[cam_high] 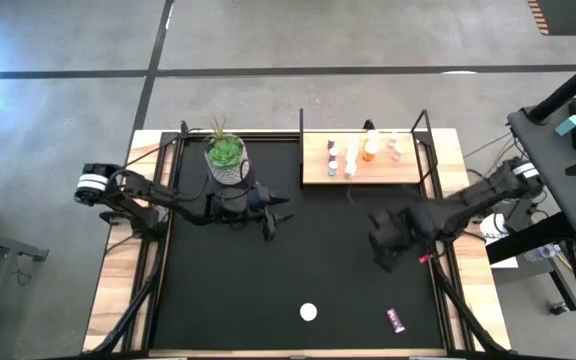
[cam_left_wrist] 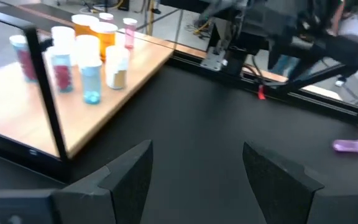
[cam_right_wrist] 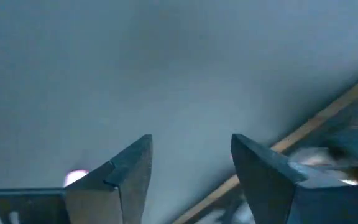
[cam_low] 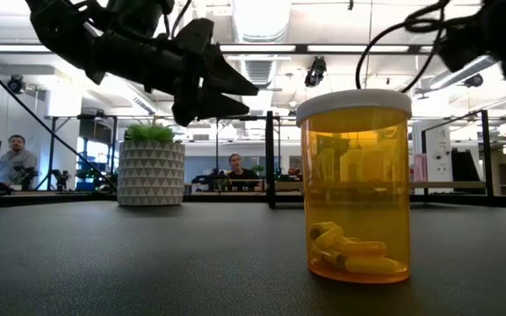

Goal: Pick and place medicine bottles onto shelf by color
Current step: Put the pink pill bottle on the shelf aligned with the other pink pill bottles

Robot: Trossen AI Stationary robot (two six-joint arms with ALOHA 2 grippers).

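Note:
The shelf [cam_high: 363,168], a light-wood board with black posts, lies at the table's far side and bears several small medicine bottles [cam_left_wrist: 86,56], white-capped, with pink, blue and orange among them. An orange bottle with a white cap [cam_low: 356,189] stands upright on the black mat near the front edge [cam_high: 309,312]. A purple bottle [cam_high: 396,320] lies on its side to its right. My left gripper [cam_high: 268,215] hovers open left of the shelf, pointing toward the right. My right gripper [cam_right_wrist: 191,162] is open over the mat's right part [cam_high: 383,248], pointing down, with nothing between its fingers.
A white patterned pot with a green plant [cam_high: 226,158] stands at the far left of the mat, close behind my left arm. The black mat [cam_high: 298,260] lies bare between the two grippers and the front bottles. People sit in the room beyond the table.

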